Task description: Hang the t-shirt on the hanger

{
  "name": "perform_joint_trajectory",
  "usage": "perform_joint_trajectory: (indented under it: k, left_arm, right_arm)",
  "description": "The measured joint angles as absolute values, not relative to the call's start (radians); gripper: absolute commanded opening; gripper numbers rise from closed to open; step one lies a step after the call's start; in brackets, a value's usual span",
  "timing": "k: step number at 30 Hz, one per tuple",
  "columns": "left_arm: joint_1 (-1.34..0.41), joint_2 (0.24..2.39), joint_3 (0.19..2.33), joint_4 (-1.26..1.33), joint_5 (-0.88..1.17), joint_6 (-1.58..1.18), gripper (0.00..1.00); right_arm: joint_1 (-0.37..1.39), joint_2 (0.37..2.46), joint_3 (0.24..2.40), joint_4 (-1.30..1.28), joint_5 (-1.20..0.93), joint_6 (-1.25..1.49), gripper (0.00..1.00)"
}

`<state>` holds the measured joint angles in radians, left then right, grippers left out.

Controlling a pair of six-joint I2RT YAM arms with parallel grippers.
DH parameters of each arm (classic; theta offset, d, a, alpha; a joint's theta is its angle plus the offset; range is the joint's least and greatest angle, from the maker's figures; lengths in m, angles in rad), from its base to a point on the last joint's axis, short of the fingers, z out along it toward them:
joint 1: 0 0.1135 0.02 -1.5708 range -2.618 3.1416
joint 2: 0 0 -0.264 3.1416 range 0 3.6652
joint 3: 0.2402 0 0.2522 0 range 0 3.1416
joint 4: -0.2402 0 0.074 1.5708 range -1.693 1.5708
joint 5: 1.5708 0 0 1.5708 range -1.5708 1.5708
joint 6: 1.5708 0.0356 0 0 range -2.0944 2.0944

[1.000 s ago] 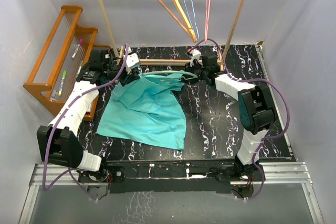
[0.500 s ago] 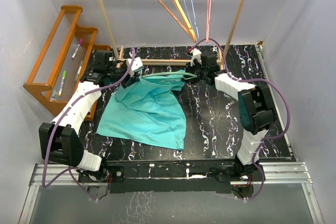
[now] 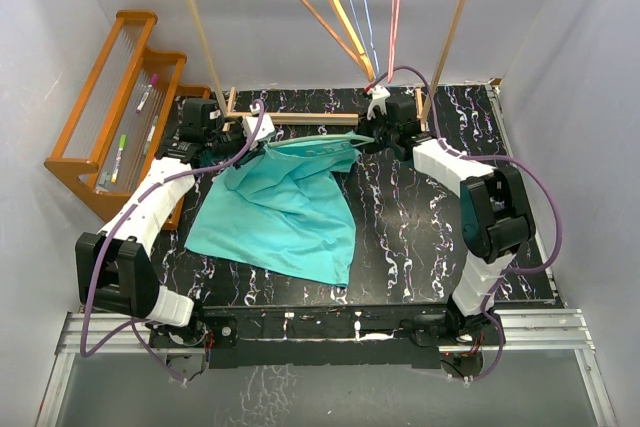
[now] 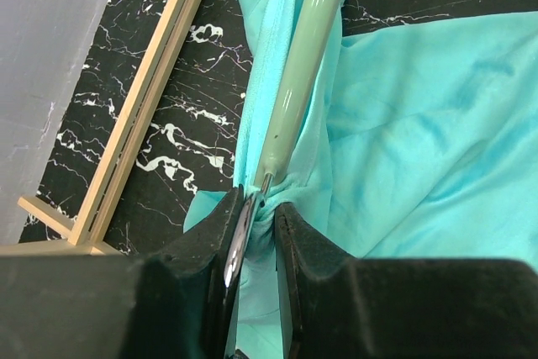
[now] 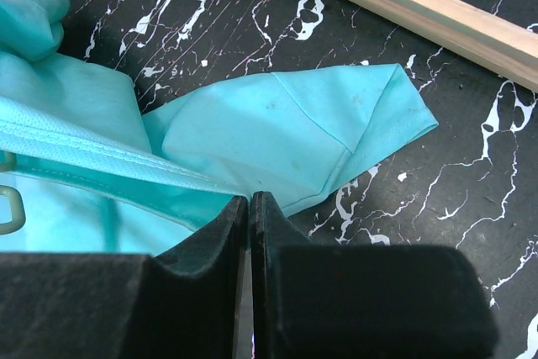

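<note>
Seen from above, the teal t-shirt [image 3: 280,212] lies centre-left on the black marbled table [image 3: 420,237], and only the wrist views show the left gripper [image 4: 256,208] clamped on the cloth-wrapped end of the mint hanger [image 4: 301,73] and the right gripper [image 5: 250,208] pinching the shirt's hem; the hanger's bar is visible from above between the grippers.

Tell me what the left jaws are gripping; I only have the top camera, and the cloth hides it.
Observer: The left jaws are closed on bunched t-shirt cloth right at the end of the hanger bar.
Operator: And the right side?
Observer: The right jaws are shut on a thin seamed edge of the shirt; one sleeve lies flat beyond them.
</note>
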<state>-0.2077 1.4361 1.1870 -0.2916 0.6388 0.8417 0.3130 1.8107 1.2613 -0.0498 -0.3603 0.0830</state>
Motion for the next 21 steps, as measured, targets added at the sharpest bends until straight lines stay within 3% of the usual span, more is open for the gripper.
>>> perform_joint_trajectory:
  k: [9, 21]
  left_arm:
    - [-0.209, 1.436, 1.187, -0.287, 0.645, 0.853, 0.00]
    - [-0.207, 1.460, 1.245, -0.402, 0.709, 0.842, 0.00]
  right_arm:
    - [0.313, 1.777, 1.260, -0.054, -0.328, 0.082, 0.08]
    - [0.304, 1.842, 1.275, -0.112, -0.437, 0.080, 0.08]
